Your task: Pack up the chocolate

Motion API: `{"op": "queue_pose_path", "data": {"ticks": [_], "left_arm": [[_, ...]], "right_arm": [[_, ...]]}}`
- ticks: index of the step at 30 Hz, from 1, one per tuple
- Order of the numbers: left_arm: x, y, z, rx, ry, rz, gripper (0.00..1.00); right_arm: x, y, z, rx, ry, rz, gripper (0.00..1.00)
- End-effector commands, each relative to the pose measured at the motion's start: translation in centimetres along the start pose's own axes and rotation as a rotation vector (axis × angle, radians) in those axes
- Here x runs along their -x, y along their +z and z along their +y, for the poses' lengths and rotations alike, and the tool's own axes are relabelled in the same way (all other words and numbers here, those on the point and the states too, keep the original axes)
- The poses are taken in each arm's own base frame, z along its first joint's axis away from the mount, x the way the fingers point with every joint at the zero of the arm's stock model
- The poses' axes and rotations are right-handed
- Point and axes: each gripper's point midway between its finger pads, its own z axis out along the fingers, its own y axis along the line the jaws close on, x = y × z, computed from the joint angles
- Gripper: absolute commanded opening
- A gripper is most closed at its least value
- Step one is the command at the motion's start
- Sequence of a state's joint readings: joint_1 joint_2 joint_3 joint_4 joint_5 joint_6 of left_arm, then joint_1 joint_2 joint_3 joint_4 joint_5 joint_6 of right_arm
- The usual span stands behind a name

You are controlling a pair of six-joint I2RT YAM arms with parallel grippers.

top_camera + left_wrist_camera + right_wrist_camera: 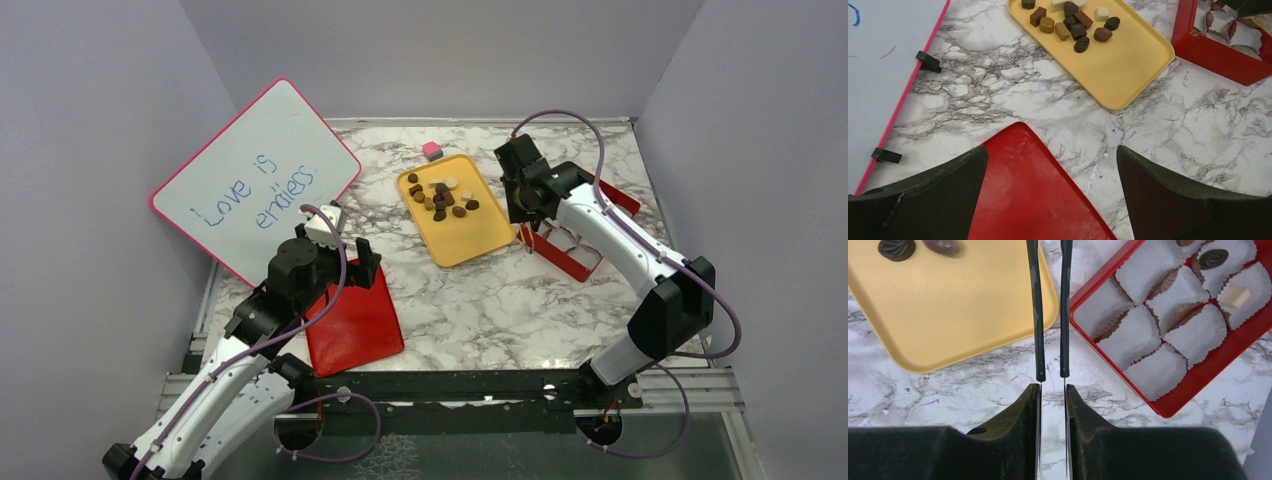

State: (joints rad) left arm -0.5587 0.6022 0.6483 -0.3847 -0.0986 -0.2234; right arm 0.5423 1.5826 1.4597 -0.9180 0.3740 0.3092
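Note:
The chocolate (440, 197) lies as several dark, brown and cream pieces at the far end of a yellow tray (470, 245); it also shows in the left wrist view (1073, 25). A red box (575, 262) with white paper cups stands right of the tray. In the right wrist view it (1198, 385) holds a dark piece (1213, 259) and a cream piece (1235, 296). My right gripper (525, 200) (1053, 387) is shut on thin tweezers (1036, 315) that reach out over the gap between tray and box; their tips are out of view. My left gripper (350, 255) (1053, 155) is open and empty above a red lid (1033, 200).
A pink-framed whiteboard (250, 180) leans at the left, with its edge in the left wrist view (878, 75). A small pink cube (432, 151) sits behind the tray. The red lid (355, 325) lies flat near the left arm. Grey walls close in both sides.

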Motion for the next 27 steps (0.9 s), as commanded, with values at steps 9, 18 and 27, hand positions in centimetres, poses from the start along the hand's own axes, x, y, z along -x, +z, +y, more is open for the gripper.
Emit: {"op": "queue_pose_path", "data": {"ticks": [9, 18, 27], "left_arm": [[0.1, 0.0, 0.1, 0.004, 0.005, -0.01, 0.99], [0.0, 0.1, 0.0, 0.001, 0.005, -0.006, 0.99], [0.1, 0.0, 0.0, 0.001, 0.004, -0.009, 0.99]], "right_arm": [[-2.1, -0.3, -7.8, -0.145, 0.148, 0.046, 0.26], [-3.8, 1.5, -10.4, -0.152, 0.223, 0.099, 0.26], [-4.7, 4.3, -9.9, -0.126, 0.236, 0.153, 0.26]]}}
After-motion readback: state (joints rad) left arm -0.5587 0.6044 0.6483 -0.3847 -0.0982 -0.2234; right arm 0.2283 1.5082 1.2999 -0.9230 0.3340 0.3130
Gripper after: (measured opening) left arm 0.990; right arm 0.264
